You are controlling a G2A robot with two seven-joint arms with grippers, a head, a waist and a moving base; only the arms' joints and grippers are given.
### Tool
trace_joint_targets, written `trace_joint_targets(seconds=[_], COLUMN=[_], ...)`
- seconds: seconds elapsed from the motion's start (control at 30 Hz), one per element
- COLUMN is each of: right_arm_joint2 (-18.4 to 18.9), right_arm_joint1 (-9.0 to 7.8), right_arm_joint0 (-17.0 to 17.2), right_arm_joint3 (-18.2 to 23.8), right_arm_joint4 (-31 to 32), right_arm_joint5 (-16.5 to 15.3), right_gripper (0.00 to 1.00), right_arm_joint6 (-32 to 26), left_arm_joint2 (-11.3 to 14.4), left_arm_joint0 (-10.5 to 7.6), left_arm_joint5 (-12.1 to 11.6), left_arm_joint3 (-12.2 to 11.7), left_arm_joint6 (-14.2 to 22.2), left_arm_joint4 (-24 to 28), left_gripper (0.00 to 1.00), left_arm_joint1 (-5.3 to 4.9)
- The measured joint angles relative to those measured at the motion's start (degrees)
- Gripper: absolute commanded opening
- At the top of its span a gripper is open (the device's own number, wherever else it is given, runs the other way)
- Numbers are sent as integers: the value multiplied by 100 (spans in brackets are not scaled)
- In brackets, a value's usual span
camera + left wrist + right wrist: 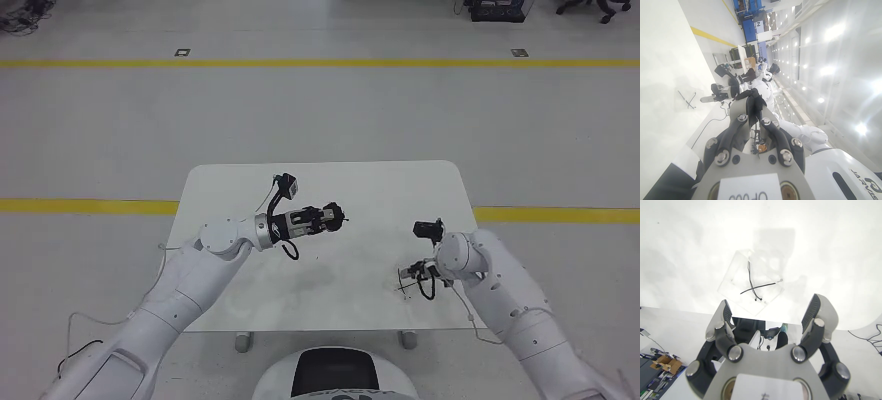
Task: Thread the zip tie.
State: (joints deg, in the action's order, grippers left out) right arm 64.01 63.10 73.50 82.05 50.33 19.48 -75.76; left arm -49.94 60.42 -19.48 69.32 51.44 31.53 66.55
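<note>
Three thin black zip ties (753, 287) lie crossed on a clear square plate (730, 283) near the table's front edge. My right gripper (770, 308) hovers just over them, open, with nothing between its ribbed pads. From above, the right gripper (404, 272) is at the front right, directly beside the zip ties (405, 287). My left gripper (338, 213) is held over the table's middle, turned on its side. Its fingers (738, 108) are shut on a bulky black bundle (753, 94) that looks soft. The crossed zip ties (688, 100) and the right gripper (705, 99) appear farther off.
The white table (350, 190) is bare apart from the plate. Its front edge runs close below the plate in the right wrist view. Cables trail from both wrists, and the floor around the table has yellow lines.
</note>
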Motion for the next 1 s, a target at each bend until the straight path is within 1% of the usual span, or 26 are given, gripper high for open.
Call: trace_joint_targets(seconds=[0.07,0.1,0.13,0.17,0.37,0.53,0.63,1.0], right_arm_joint2=[-6,-14,-22,-33,-134,-152,-149,-109], right_arm_joint1=[51,86,112,139,313,428,482,616], right_arm_joint0=[-26,-47,-65,-84,-226,-314,-340,-339], right_arm_joint3=[-69,-128,-174,-218,-556,-782,-856,-860], right_arm_joint4=[51,83,106,120,170,208,260,580], right_arm_joint5=[0,0,0,0,0,0,0,0], right_gripper=[80,74,54,49,38,35,28,24], right_arm_joint6=[-64,-87,-98,-106,-93,-67,-62,-19], left_arm_joint2=[0,0,0,0,0,0,0,0], left_arm_joint0=[0,0,0,0,0,0,0,0], left_arm_joint5=[0,0,0,0,0,0,0,0], left_arm_joint3=[0,0,0,0,0,0,0,0], left_arm_joint6=[0,0,0,0,0,0,0,0], left_arm_joint4=[0,0,0,0,0,0,0,0], left_gripper=[0,0,0,0,0,0,0,0], left_arm_joint1=[0,0,0,0,0,0,0,0])
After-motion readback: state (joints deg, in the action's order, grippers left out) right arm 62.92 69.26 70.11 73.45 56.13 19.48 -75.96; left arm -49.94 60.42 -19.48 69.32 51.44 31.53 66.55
